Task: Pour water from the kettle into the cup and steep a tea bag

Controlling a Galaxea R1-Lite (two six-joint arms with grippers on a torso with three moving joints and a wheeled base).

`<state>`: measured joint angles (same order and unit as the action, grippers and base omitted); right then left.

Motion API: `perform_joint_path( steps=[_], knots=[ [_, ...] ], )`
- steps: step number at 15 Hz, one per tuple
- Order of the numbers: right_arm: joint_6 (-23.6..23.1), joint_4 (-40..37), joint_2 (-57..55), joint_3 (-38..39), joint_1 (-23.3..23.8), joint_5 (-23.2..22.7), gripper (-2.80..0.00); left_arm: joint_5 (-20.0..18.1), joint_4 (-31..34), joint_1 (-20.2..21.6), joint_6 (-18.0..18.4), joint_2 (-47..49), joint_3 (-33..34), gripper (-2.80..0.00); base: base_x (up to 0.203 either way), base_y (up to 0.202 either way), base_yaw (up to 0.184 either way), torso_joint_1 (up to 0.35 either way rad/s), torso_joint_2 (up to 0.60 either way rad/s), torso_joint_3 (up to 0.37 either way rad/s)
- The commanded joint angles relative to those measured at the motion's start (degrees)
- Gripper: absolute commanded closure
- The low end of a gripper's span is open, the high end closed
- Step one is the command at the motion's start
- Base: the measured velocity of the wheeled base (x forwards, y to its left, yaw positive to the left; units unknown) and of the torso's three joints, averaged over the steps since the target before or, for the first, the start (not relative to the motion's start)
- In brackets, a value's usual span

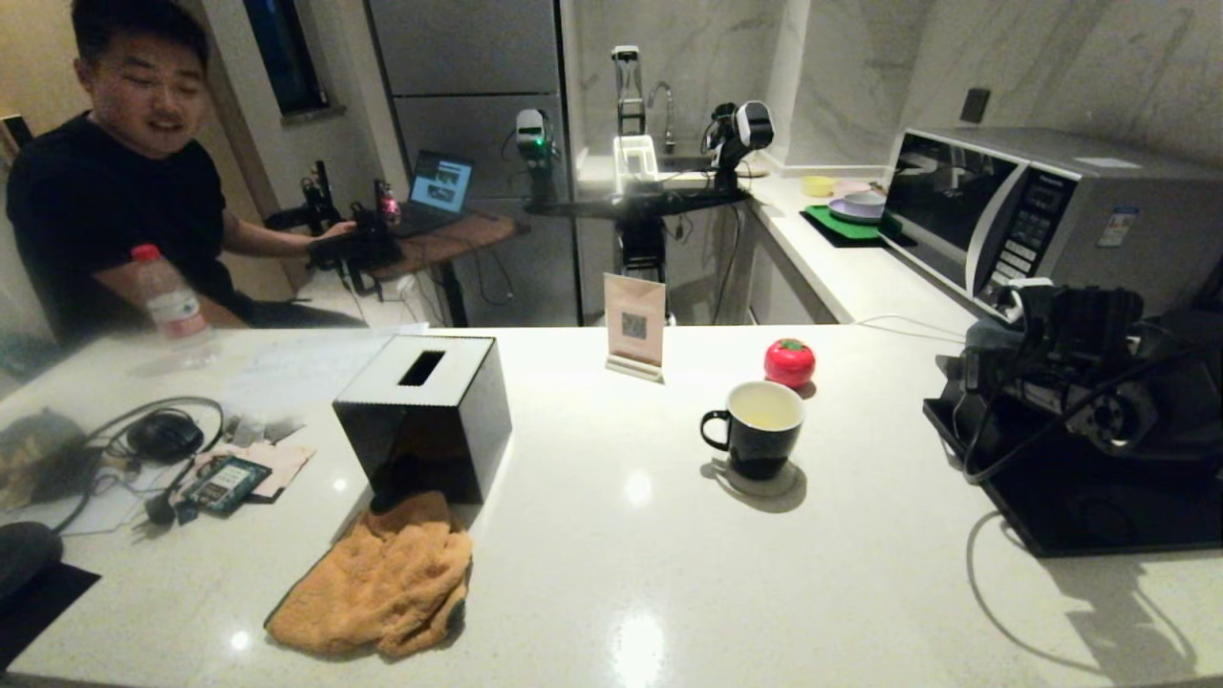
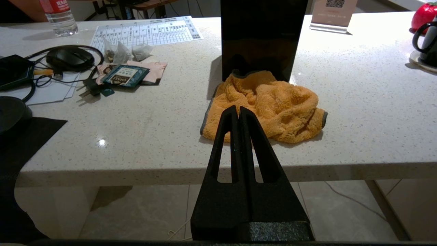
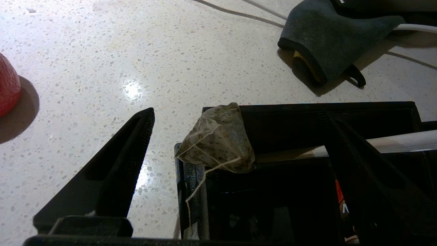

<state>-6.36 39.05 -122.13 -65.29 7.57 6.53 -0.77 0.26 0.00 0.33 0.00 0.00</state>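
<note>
One broad pale surface (image 1: 611, 573) carries everything, and the layout splits by job: clutter and a seated person at the far left, the working things toward the right. At the far right a microwave (image 1: 1032, 210) stands against the wall, out of the way.

Near it on the right, the right arm reaches over a black tray (image 1: 1051, 526). The kettle cannot be made out from here; if it sits on that tray, the arm hides it. A black tissue box (image 1: 425, 420) stands left of centre with an orange towel (image 1: 377, 583) bunched against its near side, likely kept handy for spills.

The cup (image 1: 760, 430) stands upright on a coaster right of centre, handle to the left, well apart from the tray. It already holds water (image 1: 764, 406), pale against the white inside, so pouring looks done and steeping is what remains.

The left gripper (image 2: 238, 109) hangs parked higher than the surface, facing the towel, its jaws pressed together on nothing.

The right gripper (image 3: 237, 114) has its jaws spread wide, one on each side of the tray's corner. The tea bag (image 3: 218, 140) is perched on that corner's rim, string trailing down the outside. That raised perch probably makes it easier to pinch. Nothing is held yet; the jaws would have to close on the pouch.
</note>
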Motion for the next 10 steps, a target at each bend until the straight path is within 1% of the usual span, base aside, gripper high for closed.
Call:
perform_joint_path(
  steps=[1, 7, 8, 10],
  knots=[
    [-0.07, 0.24, 0.13, -0.01, -0.01, 0.06, -2.80, -0.02, 0.00, 0.00, 0.02, 0.09, 0.00, 0.00, 0.000, 0.000, 0.000, 0.000, 0.00, 0.000],
    [-0.14, 0.24, 0.22, 0.25, -0.01, 0.06, -2.80, -0.02, 0.00, 0.00, 0.02, 0.09, 0.00, 0.00, 0.000, 0.000, 0.000, 0.000, 0.00, 0.000],
    [-0.14, 0.24, 0.22, 0.25, -0.01, 0.06, 0.00, -0.02, 0.00, 0.00, 0.02, 0.01, 0.00, 0.00, 0.000, 0.000, 0.000, 0.000, 0.00, 0.000],
    [-0.14, 0.24, 0.22, 0.17, -0.01, 0.06, 0.00, -0.02, 0.00, 0.00, 0.02, 0.09, 0.00, 0.00, 0.000, 0.000, 0.000, 0.000, 0.00, 0.000]
  ],
)
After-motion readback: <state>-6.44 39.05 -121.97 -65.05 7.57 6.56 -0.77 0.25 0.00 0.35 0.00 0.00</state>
